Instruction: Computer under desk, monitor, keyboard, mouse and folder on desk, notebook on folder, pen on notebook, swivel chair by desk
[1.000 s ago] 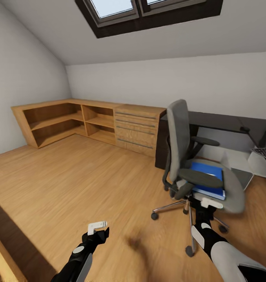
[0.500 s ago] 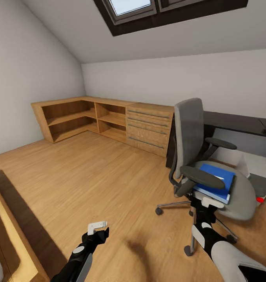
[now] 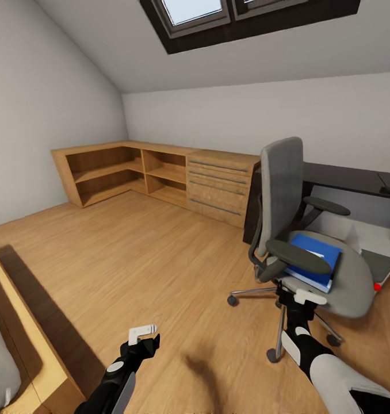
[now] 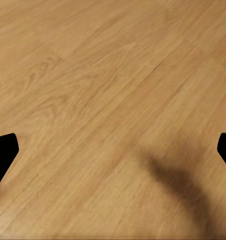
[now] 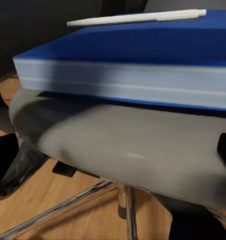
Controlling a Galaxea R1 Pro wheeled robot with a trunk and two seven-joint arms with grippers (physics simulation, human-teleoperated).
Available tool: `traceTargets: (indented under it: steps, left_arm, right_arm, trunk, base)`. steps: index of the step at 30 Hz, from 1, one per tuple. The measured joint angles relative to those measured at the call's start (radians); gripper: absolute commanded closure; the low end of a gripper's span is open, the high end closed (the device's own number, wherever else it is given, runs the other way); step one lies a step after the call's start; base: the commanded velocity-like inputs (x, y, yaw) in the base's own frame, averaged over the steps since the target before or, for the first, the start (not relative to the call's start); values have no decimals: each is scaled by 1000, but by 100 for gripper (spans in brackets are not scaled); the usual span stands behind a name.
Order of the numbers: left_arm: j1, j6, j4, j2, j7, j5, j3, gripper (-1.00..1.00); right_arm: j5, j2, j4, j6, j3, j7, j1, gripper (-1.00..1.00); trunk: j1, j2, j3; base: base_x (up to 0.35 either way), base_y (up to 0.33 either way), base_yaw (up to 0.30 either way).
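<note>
Both jaws apart, empty; the right gripper [image 3: 310, 297] faces the folder [image 5: 143, 55] on the chair [image 3: 333, 282], ready to grip.

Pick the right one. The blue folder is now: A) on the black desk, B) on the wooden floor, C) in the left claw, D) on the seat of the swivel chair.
D: the folder lies flat on the grey seat of the swivel chair, beside its near armrest.
</note>
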Motion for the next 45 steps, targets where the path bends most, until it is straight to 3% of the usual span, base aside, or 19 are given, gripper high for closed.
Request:
traceTargets:
  steps: [45]
  left_arm:
    - [0,0,0,0,-6,0,0,-100]
  right_arm:
    - [-9,-1,1,-1,-12,-1,2,-100]
  trunk:
    - [0,0,0]
  base:
    - [-1,0,0]
